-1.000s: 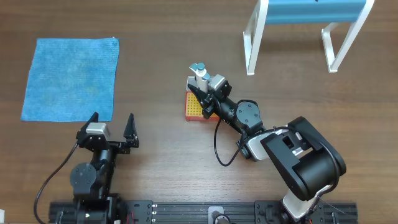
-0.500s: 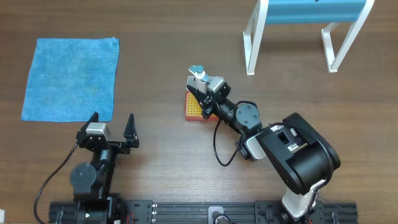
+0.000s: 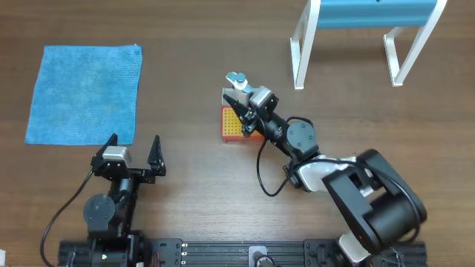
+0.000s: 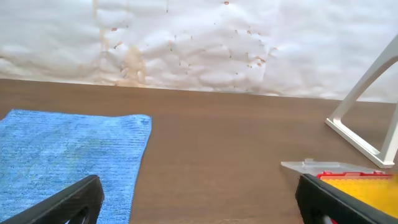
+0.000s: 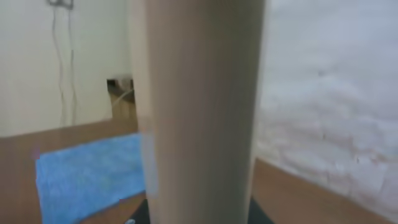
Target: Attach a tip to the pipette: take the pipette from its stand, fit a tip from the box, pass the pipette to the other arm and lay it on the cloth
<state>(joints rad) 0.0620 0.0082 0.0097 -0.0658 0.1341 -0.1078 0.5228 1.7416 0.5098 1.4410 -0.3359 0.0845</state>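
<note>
**A:** where's the pipette [image 3: 237, 81] at?
**B:** pinched roughly upright in the right end effector [image 3: 243, 105], right over the tip box [image 3: 230, 129], so I reckon the tips are straight down. Left end effector [image 3: 134, 142] sits spread, well apart.

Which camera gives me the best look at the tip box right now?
The top view: the tip box shows from above, partly under the right gripper. The left wrist view catches a yellow corner; the right wrist view faces the pipette barrel.
</note>
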